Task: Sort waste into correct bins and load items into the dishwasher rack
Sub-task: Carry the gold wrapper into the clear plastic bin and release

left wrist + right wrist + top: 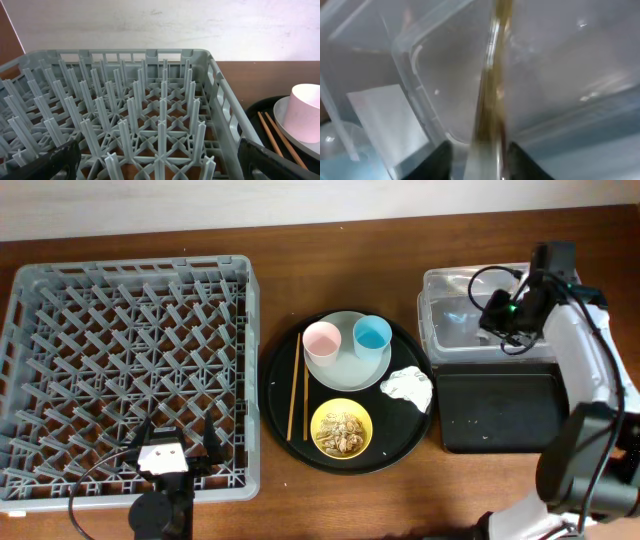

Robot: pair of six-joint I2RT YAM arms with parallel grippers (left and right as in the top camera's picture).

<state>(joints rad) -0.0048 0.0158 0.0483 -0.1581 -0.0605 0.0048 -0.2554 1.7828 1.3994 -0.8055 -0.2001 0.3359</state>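
The right fingers (440,162) are opening around the gold wrapper (490,95), a thin shiny strip hanging just above the clear tub (440,285). Better to release it low between the walls, or it may flutter onto the desk (400,500). The black tray (500,415) beside them looks bare. The left fingers (45,165) stand apart over the empty rack (130,330).

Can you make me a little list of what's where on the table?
Rack: grey, empty
Plate: holds pink cup and blue cup
Yellow bowl: crumbly scraps inside
Tissue: on round black tray
Chopsticks: on tray, left of plate
Left gripper: jaws open, over rack
Right gripper: above clear tub, thin gold strip between jaws
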